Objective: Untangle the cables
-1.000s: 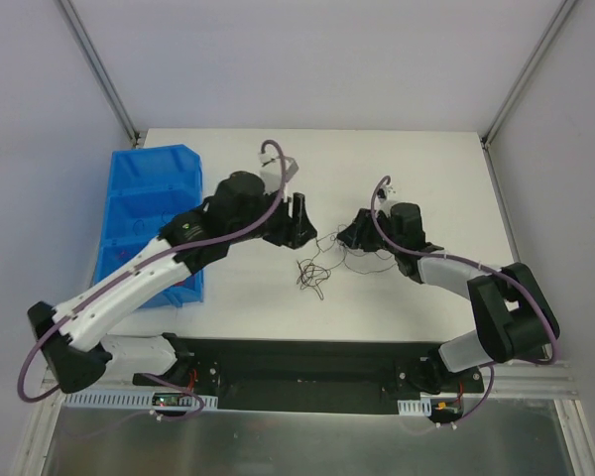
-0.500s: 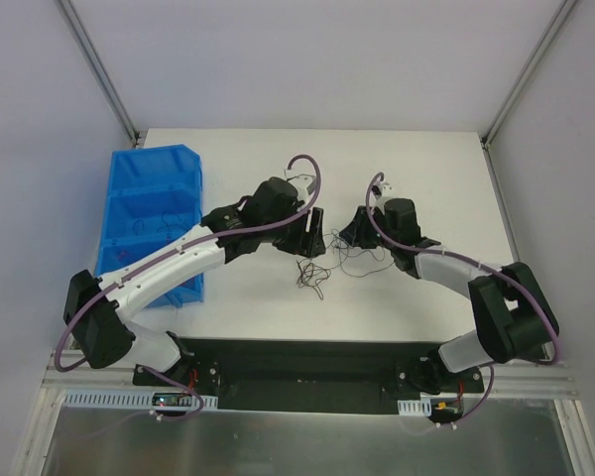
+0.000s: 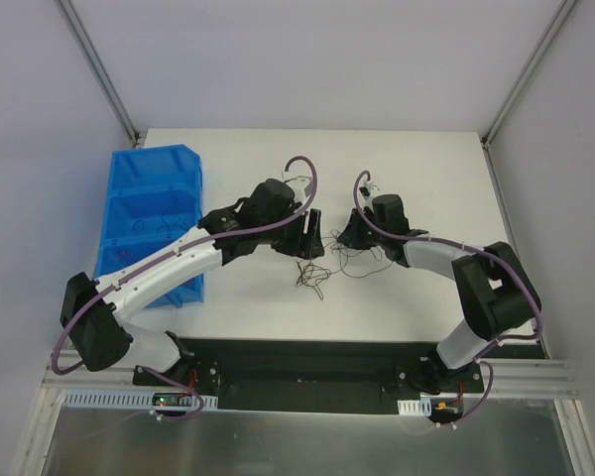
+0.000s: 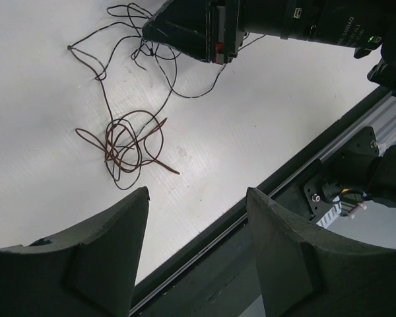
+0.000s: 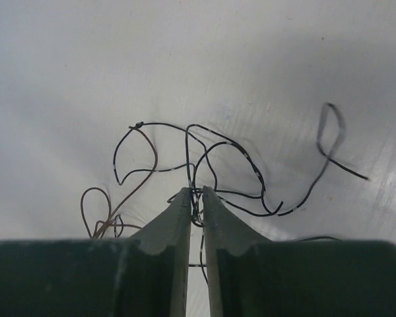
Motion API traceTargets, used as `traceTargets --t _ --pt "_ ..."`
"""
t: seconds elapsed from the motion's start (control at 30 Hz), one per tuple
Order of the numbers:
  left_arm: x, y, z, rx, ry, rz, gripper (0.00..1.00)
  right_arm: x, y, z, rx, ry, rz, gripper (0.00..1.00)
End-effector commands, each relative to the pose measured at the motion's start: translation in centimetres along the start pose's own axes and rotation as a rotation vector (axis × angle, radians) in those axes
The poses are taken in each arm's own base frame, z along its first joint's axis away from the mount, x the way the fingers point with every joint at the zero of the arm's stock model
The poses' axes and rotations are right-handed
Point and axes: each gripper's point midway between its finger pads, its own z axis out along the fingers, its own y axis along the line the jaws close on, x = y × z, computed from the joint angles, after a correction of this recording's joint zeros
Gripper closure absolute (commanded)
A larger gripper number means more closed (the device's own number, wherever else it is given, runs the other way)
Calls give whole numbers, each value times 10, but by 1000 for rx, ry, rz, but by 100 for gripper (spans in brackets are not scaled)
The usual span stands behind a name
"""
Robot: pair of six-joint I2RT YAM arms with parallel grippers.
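The cables lie mid-table as a reddish-brown coil trailing into loose black loops. My right gripper is down at the table, shut on black strands of the cables where several cross between its fingertips. A brown loop lies to its left. My left gripper hovers open over the table's middle, nothing between its fingers, the coil just beyond its left fingertip. The left wrist view shows the right gripper at the tangle's far end.
A blue bin stands at the table's left side, beside the left arm. The black mounting rail runs along the near table edge. The two grippers stand close together over the middle.
The right gripper has closed onto the black strands. The left arm swung right and down toward the cables, and is still moving. The right arm's elbow shifted inward.
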Motion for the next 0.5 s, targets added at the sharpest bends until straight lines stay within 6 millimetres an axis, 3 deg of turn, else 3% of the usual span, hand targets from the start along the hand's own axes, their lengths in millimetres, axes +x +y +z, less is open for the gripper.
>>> traceTargets --t 0.0,0.2,0.33,0.47 --pt "-9 -3 -17 21 -54 -25 40 -15 18 -1 -62 -24 -33 98" --pt "-3 -14 -35 112 -94 -25 34 -24 64 -30 -271 -135 -150 100" --pt "-5 -17 -49 174 -140 16 21 -24 124 -69 -556 -234 -274 100" --pt "-11 -15 -61 201 -184 57 18 -17 162 -104 -780 -261 -329 100"
